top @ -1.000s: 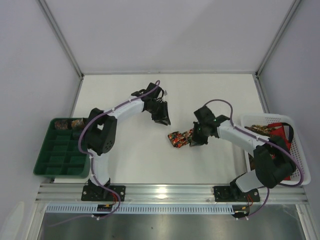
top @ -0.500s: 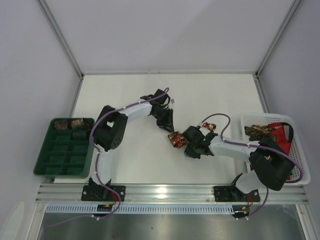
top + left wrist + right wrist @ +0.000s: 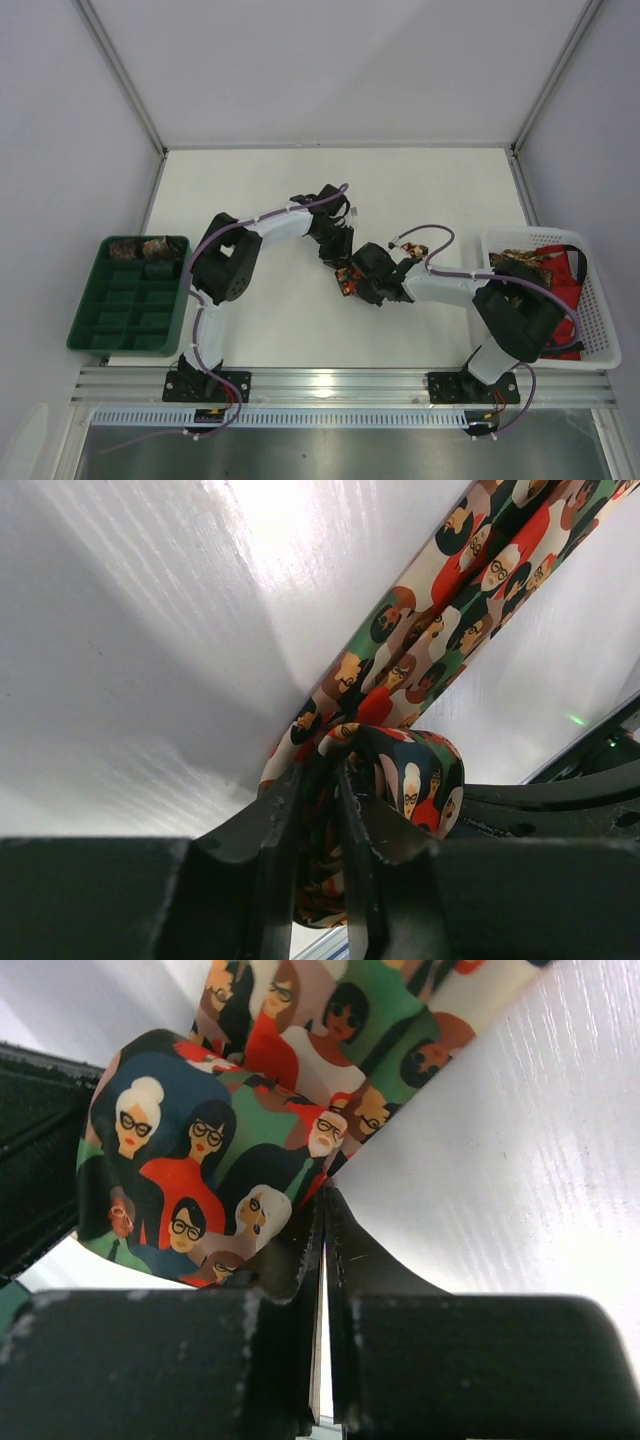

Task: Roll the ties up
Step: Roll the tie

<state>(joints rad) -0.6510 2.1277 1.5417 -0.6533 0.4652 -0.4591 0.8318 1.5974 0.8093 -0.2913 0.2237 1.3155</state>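
Observation:
One of the ties (image 3: 347,282) lies partly rolled at the middle of the white table, printed with small faces in red, green and dark blue. My left gripper (image 3: 342,266) comes down on it from behind. In the left wrist view the left gripper (image 3: 322,780) is shut on a fold of the tie (image 3: 440,610), with fabric filling the gap between its fingers. My right gripper (image 3: 364,280) sits against the roll from the right. Its jaws (image 3: 322,1200) are shut with nothing between them, and their tips touch the tie (image 3: 200,1180) at its fold.
A green compartment tray (image 3: 125,310) stands at the table's left edge with two rolled ties (image 3: 138,247) in its back row. A white basket (image 3: 600,310) at the right edge holds more ties (image 3: 525,260) and something red.
Both grippers have closed in on the tie from either side. The right arm slid left and kept its jaws shut. The left arm came down and right onto the fabric.

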